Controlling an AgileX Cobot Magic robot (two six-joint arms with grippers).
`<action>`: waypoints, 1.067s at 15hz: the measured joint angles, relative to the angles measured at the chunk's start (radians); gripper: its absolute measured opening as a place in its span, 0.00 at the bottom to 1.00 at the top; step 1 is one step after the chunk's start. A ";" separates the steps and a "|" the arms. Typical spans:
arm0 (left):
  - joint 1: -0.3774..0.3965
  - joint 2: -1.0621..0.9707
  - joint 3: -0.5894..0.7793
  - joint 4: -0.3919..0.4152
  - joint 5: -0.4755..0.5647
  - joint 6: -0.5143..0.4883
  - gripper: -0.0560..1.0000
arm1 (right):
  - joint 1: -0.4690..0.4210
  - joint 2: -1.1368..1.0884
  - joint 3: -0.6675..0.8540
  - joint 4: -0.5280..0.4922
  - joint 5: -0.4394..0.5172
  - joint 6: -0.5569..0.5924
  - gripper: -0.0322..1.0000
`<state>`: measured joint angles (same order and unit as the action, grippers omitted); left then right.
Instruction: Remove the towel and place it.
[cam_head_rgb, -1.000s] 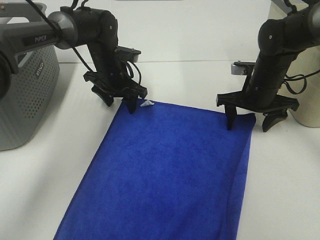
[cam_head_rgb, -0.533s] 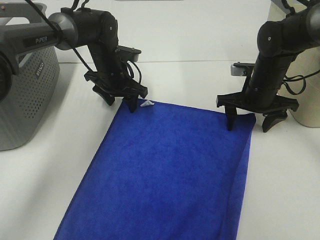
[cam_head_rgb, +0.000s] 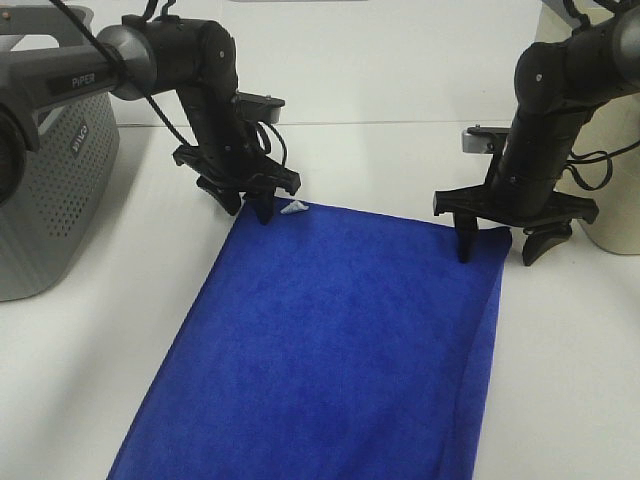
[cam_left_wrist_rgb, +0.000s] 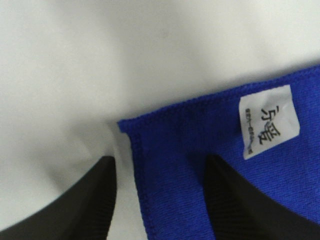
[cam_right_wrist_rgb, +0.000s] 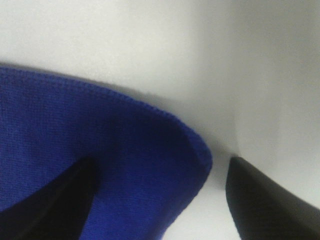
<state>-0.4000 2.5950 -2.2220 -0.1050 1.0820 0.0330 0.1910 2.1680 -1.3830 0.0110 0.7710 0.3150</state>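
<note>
The royal-blue towel (cam_head_rgb: 330, 340) lies spread flat on the white table, its white tag (cam_head_rgb: 295, 208) at the far left corner. My left gripper (cam_head_rgb: 245, 206) stands open, tips down at that corner. In the left wrist view one finger rests on the towel (cam_left_wrist_rgb: 190, 150) near the tag (cam_left_wrist_rgb: 268, 122) and the other on bare table, with the left gripper (cam_left_wrist_rgb: 160, 200) straddling the hem. At the far right corner my right gripper (cam_head_rgb: 498, 243) is open too. The right wrist view shows the right gripper (cam_right_wrist_rgb: 160, 200) spanning the slightly curled corner of the towel (cam_right_wrist_rgb: 100, 130).
A grey perforated basket (cam_head_rgb: 50, 180) stands at the left edge of the table. A pale rounded object (cam_head_rgb: 615, 200) sits at the right edge, close behind the right arm. The towel's near end runs out of the exterior view.
The left gripper's jaws have narrowed, the outer finger drawing in toward the towel's corner. The right jaws have closed in slightly. The towel lies where it was.
</note>
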 joint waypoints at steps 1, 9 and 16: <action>0.000 0.000 0.000 -0.002 0.005 0.000 0.41 | 0.000 0.000 0.000 0.000 0.001 0.000 0.69; 0.000 0.003 -0.002 -0.016 0.014 0.018 0.05 | 0.000 0.001 0.000 0.002 -0.003 -0.001 0.05; -0.005 0.004 -0.021 0.111 0.018 -0.018 0.05 | 0.000 0.016 -0.103 -0.068 -0.049 -0.123 0.05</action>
<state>-0.4050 2.5990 -2.2430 0.0060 1.1000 0.0150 0.1910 2.1840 -1.4860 -0.0570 0.7220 0.1920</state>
